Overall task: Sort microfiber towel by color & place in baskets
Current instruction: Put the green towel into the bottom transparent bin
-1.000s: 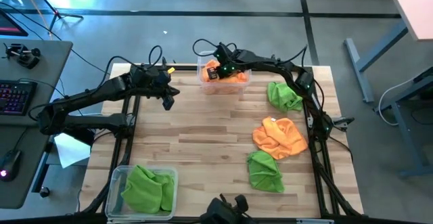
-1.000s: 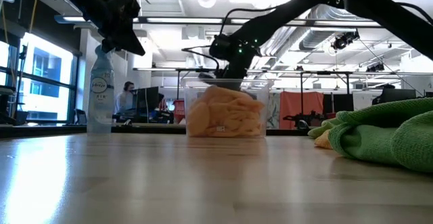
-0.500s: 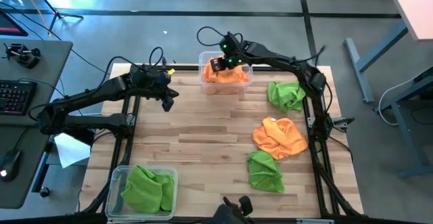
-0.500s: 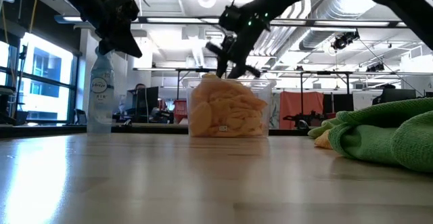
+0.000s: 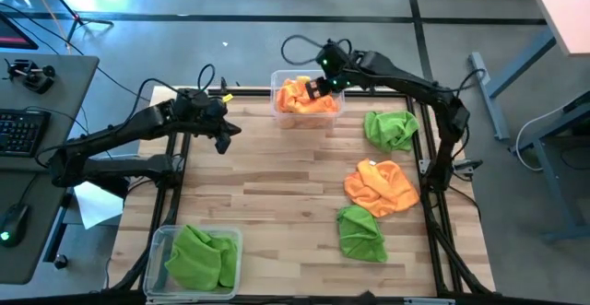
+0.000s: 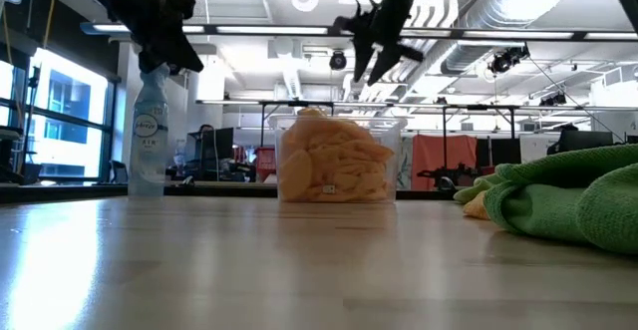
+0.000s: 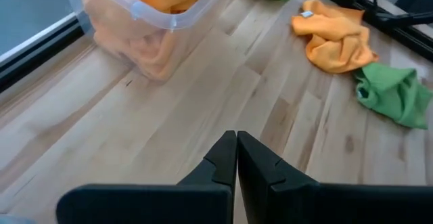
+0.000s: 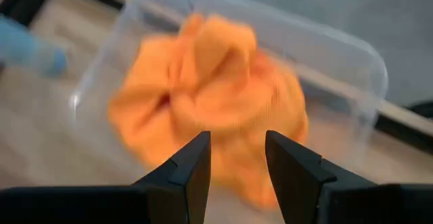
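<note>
Starting at the left, we see our left gripper hanging above bare wood near the table's far left part with its fingers pressed together on nothing, and in the near left corner 1 clear basket holding green towels. At the middle of the far edge the other clear basket is heaped with orange towels, and our right gripper hovers above its right end, fingers spread apart and empty. Along the right side 3 loose towels lie on the wood: a green towel farthest back, an orange towel in the middle, and another green one nearest.
</note>
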